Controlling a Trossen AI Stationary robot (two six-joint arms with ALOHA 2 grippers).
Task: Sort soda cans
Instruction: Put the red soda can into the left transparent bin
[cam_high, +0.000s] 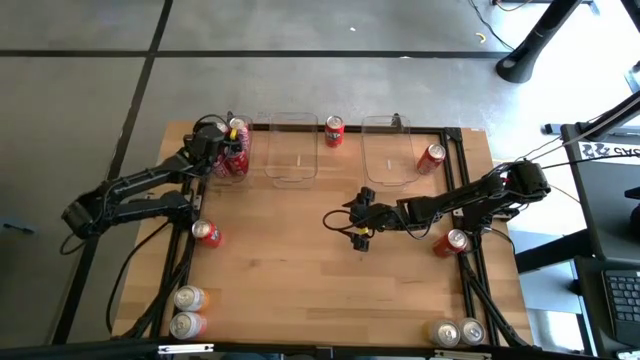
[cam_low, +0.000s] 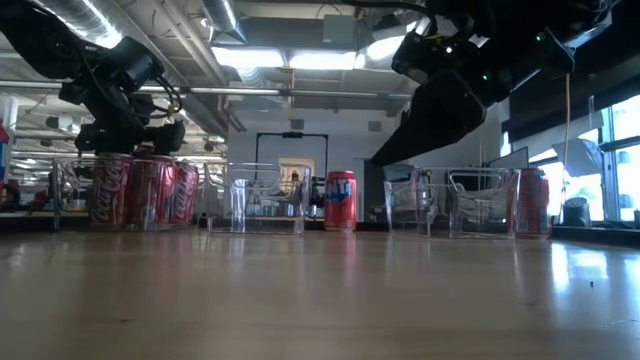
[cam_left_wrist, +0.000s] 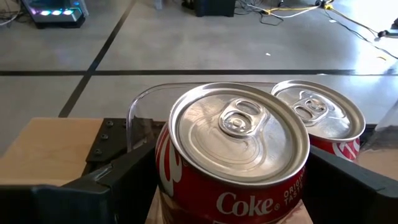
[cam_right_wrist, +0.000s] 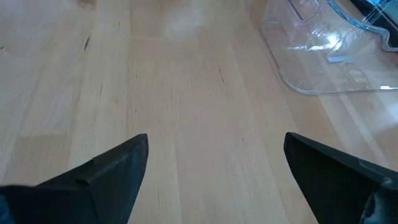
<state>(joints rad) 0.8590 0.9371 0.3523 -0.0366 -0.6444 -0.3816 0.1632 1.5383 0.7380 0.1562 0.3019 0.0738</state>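
"Coke" in white script, with smaller partial lettering beside it, read on red can (cam_left_wrist: 239, 155) in left wrist view. Coca-Cola script legible on leftmost red can (cam_low: 110, 190) in low view. White lettering on lone red can (cam_low: 340, 200) mid-bench not readable.

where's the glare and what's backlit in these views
Low view: bright ceiling lights and windows leave the left gripper and right gripper as dark silhouettes, and the wooden table shows sheen. Left wrist view: the red Coke can's silver top catches soft highlights. Right wrist view: the clear plastic bin glints.
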